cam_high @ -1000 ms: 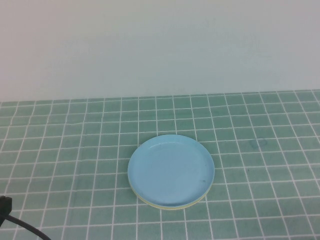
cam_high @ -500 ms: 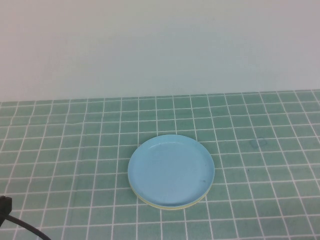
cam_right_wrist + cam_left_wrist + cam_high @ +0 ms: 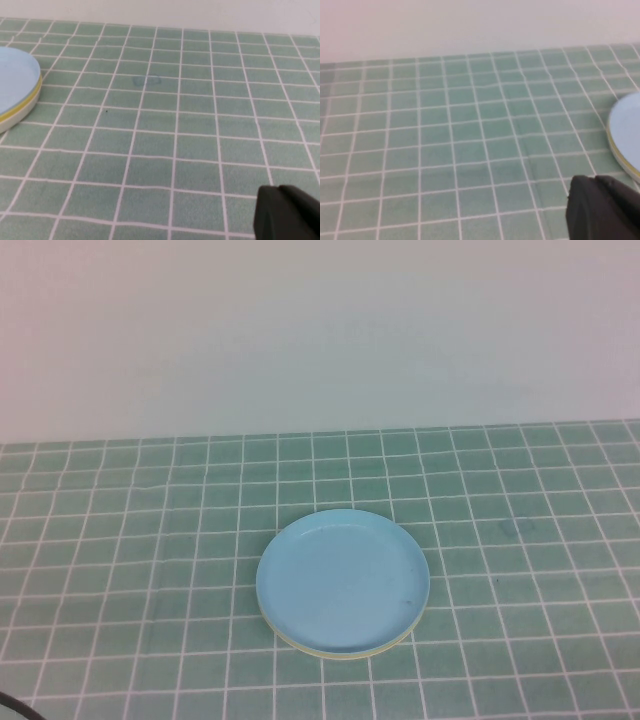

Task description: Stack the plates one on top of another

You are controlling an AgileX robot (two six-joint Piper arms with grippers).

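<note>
The plates (image 3: 342,582) sat as one pile near the middle of the table (image 3: 520,470), a little toward the near side. The blue plate (image 3: 342,580) lay on top, level and round, so it offered no long axis to line up with. Under its near rim a thin yellow edge (image 3: 345,653) showed, and in the right wrist view the pile read as blue over a yellow band (image 3: 20,107) over a paler layer at the bottom. The stacking looked finished, with no plate lying loose anywhere in view.

Only a bit of the left arm's dark cable reached into the high view. The left gripper (image 3: 605,210) hung high over bare tiles to the left of the pile, fingers together and holding nothing; the pile's edge (image 3: 625,137) lay to its right and farther off. The right gripper (image 3: 287,212) hung on the opposite side, also closed and empty, with the pile well apart to its left. Neither looked clearly nearer, though the left one seemed slightly closer to a rim.

The table was a flat green mat with a white grid, with a faint smudge (image 3: 146,81) on it right of the pile. Behind it stood a plain pale wall (image 3: 320,330). I judged that any coming move would only be a retreat, and there was open room on both sides for it.
</note>
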